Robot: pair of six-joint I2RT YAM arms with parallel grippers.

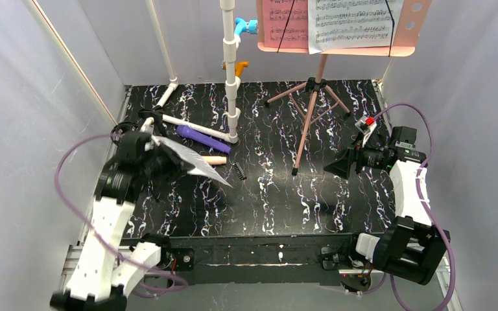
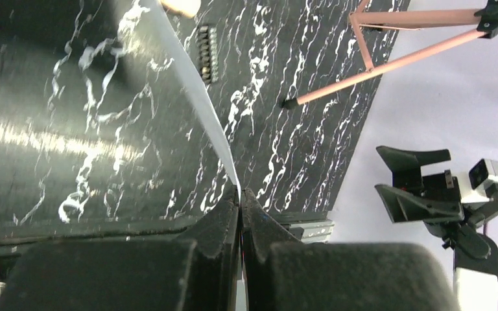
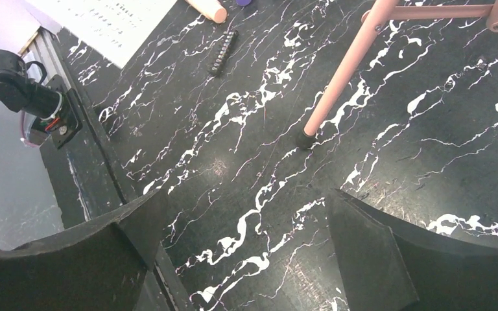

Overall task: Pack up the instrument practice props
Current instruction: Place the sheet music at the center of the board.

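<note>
The left arm (image 1: 107, 214) reaches high over the left side of the table (image 1: 279, 201), wrist rolled sideways. The left fingers (image 2: 240, 197) are pressed together on the edge of a white sheet-music page (image 1: 198, 165), which juts stiffly toward the table's middle, lifted off it. The right arm (image 1: 408, 188) bends inward. The right fingers (image 1: 336, 166) are spread wide and hold nothing, close to a foot of the pink music stand (image 1: 308, 120). The purple tube (image 1: 202, 138) and beige tube (image 1: 213, 160) lie just beyond the page.
</note>
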